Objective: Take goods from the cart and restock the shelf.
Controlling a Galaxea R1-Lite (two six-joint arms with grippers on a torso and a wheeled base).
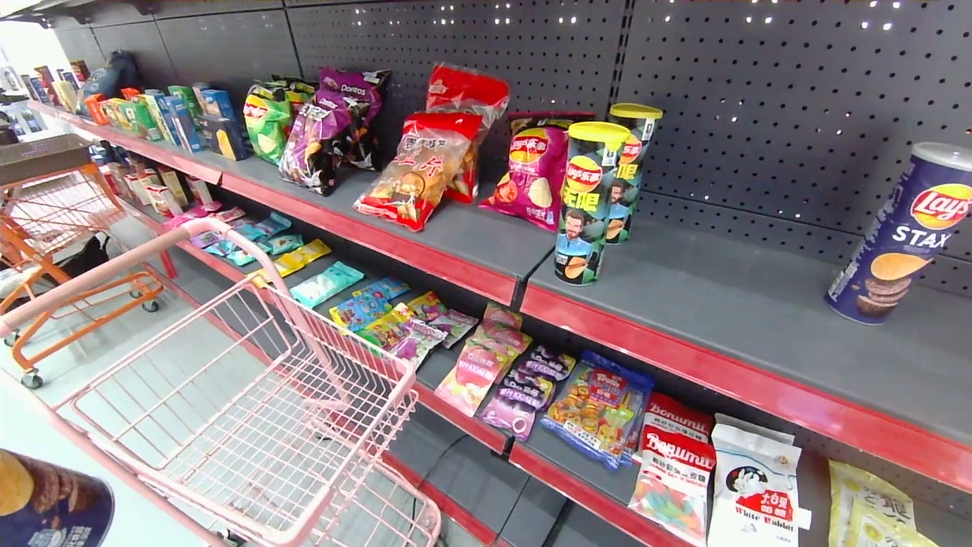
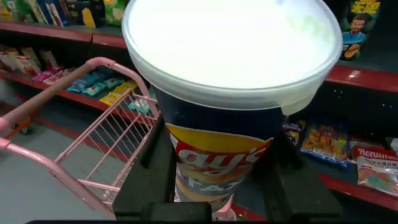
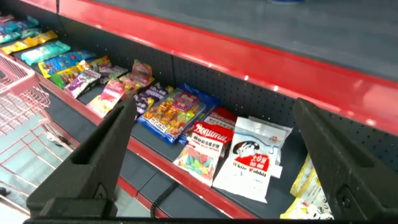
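- Head view: blue can (image 1: 45, 501) low, beside pink cart (image 1: 114, 270); second can (image 1: 904, 235) upright on shelf (image 1: 721, 304).
- Left wrist view: my left fingers (image 2: 152, 174) clamped on blue can.
- Right wrist view: my right fingers (image 3: 93, 168) spread wide, empty, facing sweets (image 3: 174, 112).

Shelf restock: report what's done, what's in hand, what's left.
Looks done: one blue can stands on the top shelf. In hand: the left gripper is shut on a second can, near the cart; the right gripper is open, holding nothing. Left: set the second can on the top shelf; the cart's visible basket holds nothing more.
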